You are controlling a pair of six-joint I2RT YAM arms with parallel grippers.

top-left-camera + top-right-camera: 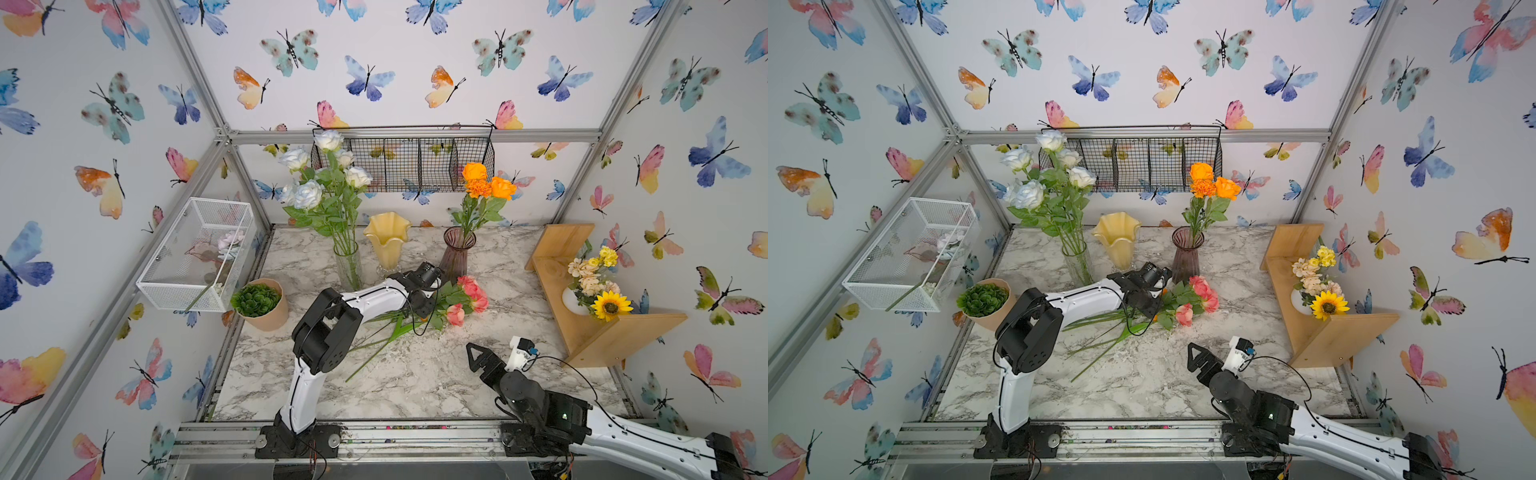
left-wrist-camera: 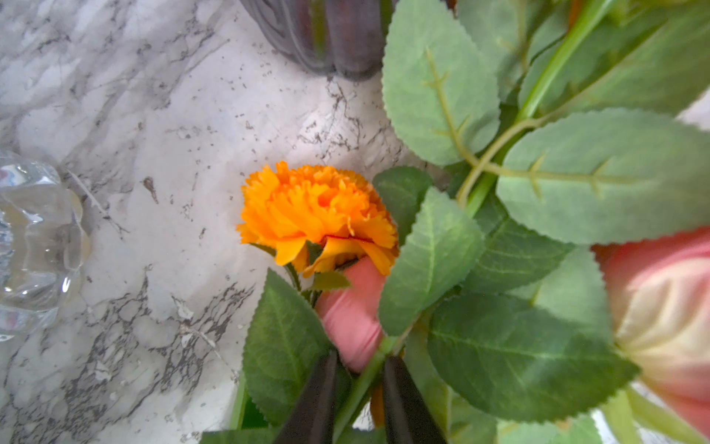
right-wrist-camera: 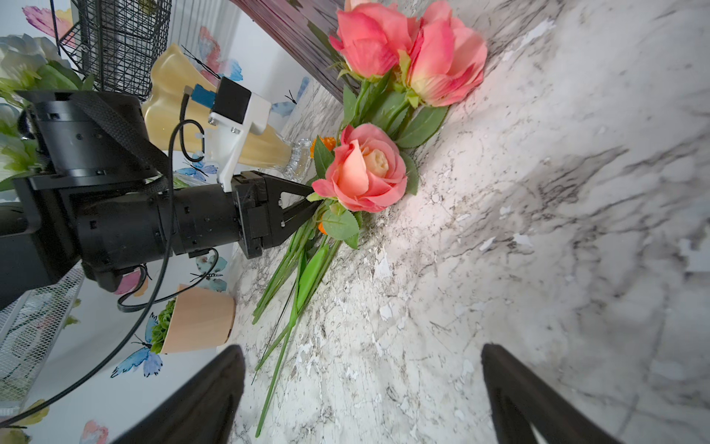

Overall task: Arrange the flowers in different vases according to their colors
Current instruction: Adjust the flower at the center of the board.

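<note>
The loose flowers lie in a heap on the marble counter point(image 1: 415, 386), just in front of the purple vase point(image 1: 455, 257). There are three pink roses point(image 1: 478, 297) with saw-edged green leaves, and a frilly orange marigold point(image 2: 319, 215) tucked low among those leaves. A smooth pink bud point(image 2: 351, 323) sits right beneath the marigold, and the long green stems point(image 3: 282, 271) fan out toward the front edge. Behind them three vases stand in a row. The purple vase holds orange blooms point(image 1: 476, 172) on leafy stems. The clear glass cylinder point(image 1: 348, 266) holds a tall bunch of white roses point(image 1: 309, 193). The wavy-rimmed yellow vase point(image 1: 387, 241) stands between the two. The left fingers point(image 2: 315, 403) are down in the heap, drawn close together with one green stem running between their black tips, just beside the pink bud. I cannot tell whether they actually pinch it. The right fingers point(image 3: 199, 399) are spread wide over bare marble near the front of the counter, well apart from the flowers.
</note>
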